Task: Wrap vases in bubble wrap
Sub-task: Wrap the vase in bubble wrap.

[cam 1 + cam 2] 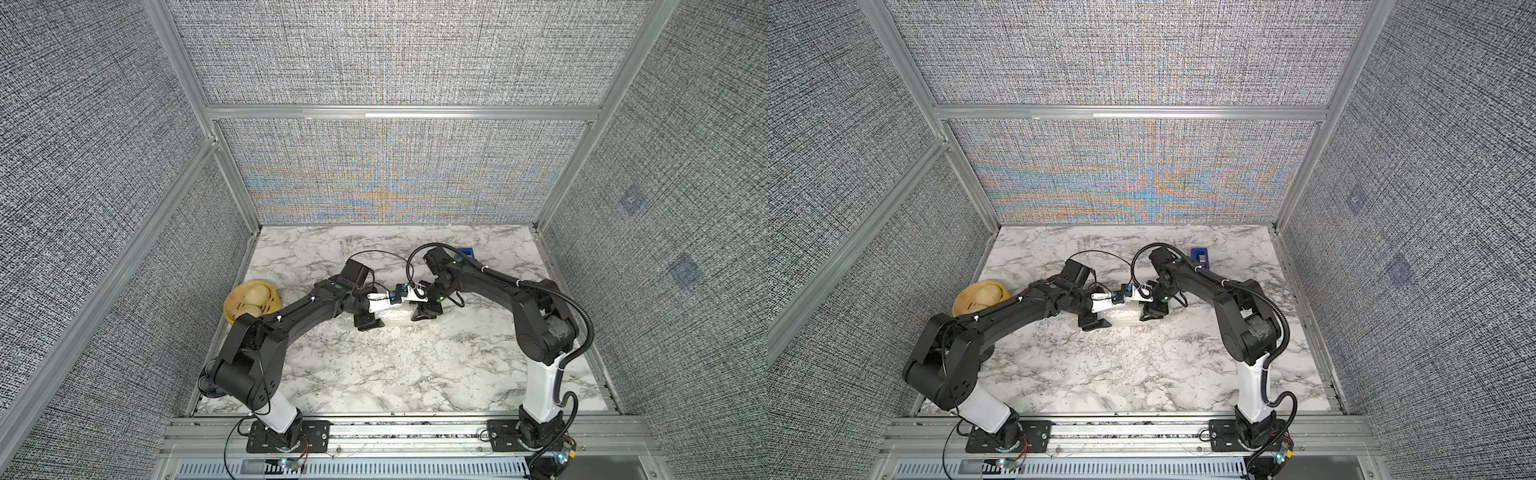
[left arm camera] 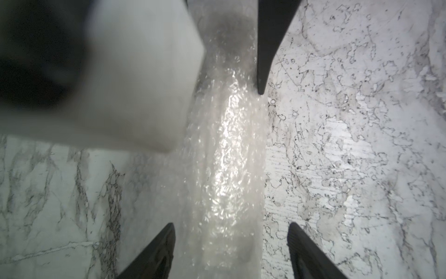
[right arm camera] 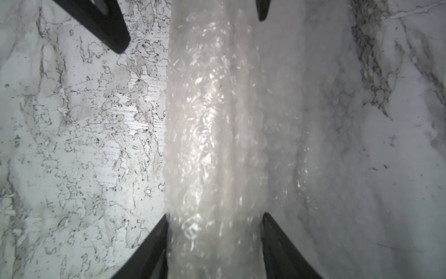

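The bubble wrap lies rolled into a long, glinting bundle on the marble table, between the two arms. The vase is hidden; no part of it shows. In the right wrist view my right gripper is around one end of the bubble wrap, both fingers pressed against it. My left gripper is open and straddles the other end of the bubble wrap, with bare table showing between the roll and one finger. In both top views the left gripper and right gripper face each other closely.
A yellow bowl with round pale pieces stands at the table's left edge behind the left arm. A blue block sits behind the right arm. A dark ribbed piece peeks from under the left arm's elbow. Fabric walls enclose three sides.
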